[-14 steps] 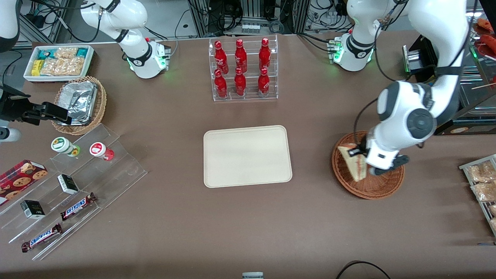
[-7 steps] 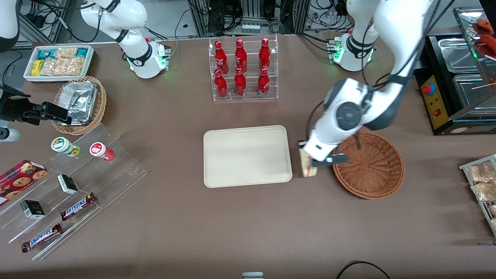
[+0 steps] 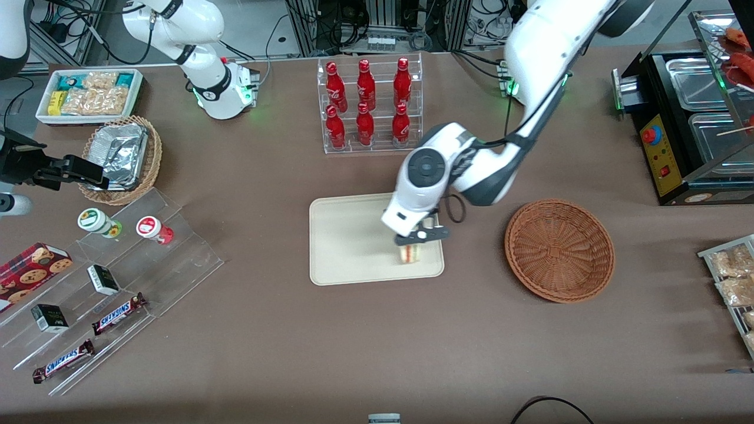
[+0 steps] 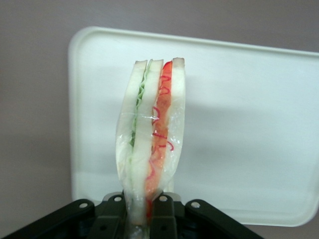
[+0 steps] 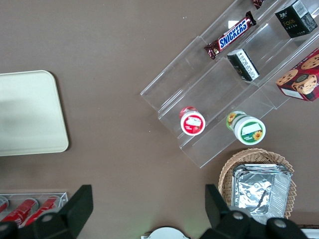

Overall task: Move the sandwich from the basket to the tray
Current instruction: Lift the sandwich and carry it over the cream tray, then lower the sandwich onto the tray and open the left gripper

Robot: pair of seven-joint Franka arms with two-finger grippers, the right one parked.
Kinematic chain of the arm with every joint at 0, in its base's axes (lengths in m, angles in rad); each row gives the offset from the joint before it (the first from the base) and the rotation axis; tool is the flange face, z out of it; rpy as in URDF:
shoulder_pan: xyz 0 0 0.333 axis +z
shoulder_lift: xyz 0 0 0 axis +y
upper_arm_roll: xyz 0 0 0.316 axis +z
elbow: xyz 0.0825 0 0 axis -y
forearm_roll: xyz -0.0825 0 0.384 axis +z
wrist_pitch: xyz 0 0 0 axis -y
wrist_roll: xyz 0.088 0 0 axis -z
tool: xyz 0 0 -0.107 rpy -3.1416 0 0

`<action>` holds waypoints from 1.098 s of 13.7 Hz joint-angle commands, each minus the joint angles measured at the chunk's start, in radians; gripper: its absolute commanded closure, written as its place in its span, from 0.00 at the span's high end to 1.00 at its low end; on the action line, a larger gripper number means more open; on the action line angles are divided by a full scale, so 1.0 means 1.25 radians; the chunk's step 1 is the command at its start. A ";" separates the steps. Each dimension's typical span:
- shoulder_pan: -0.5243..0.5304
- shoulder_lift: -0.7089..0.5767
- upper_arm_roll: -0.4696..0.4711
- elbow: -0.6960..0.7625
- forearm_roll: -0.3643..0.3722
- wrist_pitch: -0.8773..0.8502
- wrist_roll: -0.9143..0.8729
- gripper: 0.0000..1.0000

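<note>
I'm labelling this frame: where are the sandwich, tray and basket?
sandwich (image 4: 152, 144), left wrist view, cut edge, held by the hand (image 4: 141, 209).
tray (image 3: 347, 235), front view, bare floor.
basket (image 3: 559, 250), front view, woven bottom.

Plastic-wrapped sandwich (image 4: 151, 154) is pinched upright in the hand (image 3: 416, 237), right over the cream tray (image 3: 347, 247) near its edge. The brown wicker basket (image 3: 559, 249) sits beside it.

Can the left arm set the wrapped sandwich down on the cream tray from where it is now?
Probably yes: the pincer, shut on the triangular white-bread sandwich, hangs over the cream rectangular tray, whose surface is bare beneath it.
</note>
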 commanded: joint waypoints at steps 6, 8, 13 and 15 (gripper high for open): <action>-0.110 0.176 0.012 0.248 0.063 -0.102 -0.071 0.00; -0.123 0.215 0.011 0.308 0.103 -0.149 -0.067 0.00; -0.124 0.221 0.012 0.315 0.106 -0.151 -0.061 0.00; -0.124 0.222 0.012 0.312 0.106 -0.148 -0.065 0.00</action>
